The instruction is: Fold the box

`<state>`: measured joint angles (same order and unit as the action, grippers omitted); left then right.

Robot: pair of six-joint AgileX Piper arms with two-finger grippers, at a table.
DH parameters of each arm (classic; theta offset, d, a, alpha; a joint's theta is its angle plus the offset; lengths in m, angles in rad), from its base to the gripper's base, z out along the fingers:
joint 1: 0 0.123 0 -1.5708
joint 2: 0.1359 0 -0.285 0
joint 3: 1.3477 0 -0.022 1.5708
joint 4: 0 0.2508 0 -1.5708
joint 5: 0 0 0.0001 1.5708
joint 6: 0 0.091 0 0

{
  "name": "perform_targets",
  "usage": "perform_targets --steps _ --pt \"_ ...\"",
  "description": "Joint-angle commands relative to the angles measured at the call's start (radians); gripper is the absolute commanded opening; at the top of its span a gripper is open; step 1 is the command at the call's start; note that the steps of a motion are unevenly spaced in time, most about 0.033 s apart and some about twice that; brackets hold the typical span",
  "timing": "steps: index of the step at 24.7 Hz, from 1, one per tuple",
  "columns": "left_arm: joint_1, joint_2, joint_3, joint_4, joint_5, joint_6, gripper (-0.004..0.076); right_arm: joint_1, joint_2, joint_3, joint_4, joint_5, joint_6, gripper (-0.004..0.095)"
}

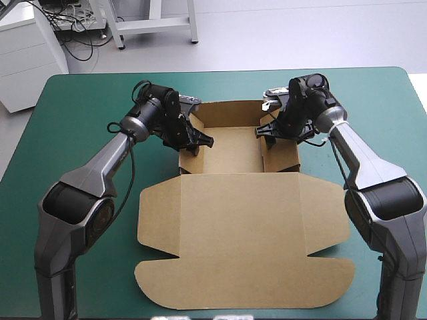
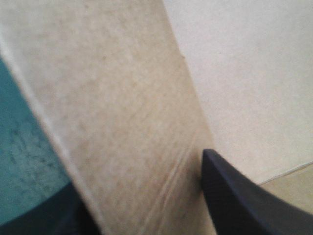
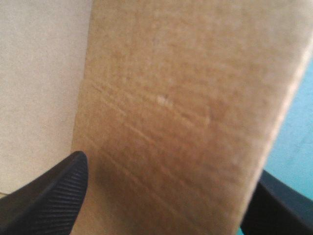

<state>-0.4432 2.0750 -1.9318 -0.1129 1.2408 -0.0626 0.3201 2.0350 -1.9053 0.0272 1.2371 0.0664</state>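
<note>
Your box [image 1: 240, 233] lies mid-table on the teal-green cover [image 1: 80, 100], with its tray, walls raised, at the far end and the lid flat on the near side of that tray. Expect light, stiff board that probably bends only along its creases and may spring back, so take a wall near its top edge. Your left gripper [image 1: 197, 141] straddles the tray's left wall, partly open, one black finger each side. Your right gripper [image 1: 265, 131] straddles the tray's right wall likewise.

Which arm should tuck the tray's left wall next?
Left, likely. The left gripper straddles the left wall, a finger on each face; the right gripper straddles the opposite wall across the box.
</note>
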Motion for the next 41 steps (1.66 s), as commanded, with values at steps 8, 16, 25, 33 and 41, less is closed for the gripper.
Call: perform_targets --steps 8,16,25,33,41 --pt "-0.008 -0.159 -0.084 0.061 0.057 -0.052 0.0562 -0.002 -0.181 -0.026 -0.027 0.010 -0.003 0.0793" --pt "-0.008 -0.364 -0.084 0.091 0.058 -0.047 0.0557 -0.002 -0.360 -0.026 -0.027 0.010 0.013 0.0763" --pt "-0.008 -0.742 0.074 0.074 0.058 0.048 0.0011 -0.002 -0.327 -0.024 -0.049 0.010 -0.009 0.0761" --pt "-0.008 -1.022 0.321 0.128 0.058 0.086 -0.0032 -0.002 -0.217 -0.024 -0.067 0.010 -0.009 0.0761" --pt "-0.008 -1.286 0.589 0.188 0.058 0.090 -0.0032 -0.042 -0.085 -0.024 -0.027 0.010 -0.016 0.0760"
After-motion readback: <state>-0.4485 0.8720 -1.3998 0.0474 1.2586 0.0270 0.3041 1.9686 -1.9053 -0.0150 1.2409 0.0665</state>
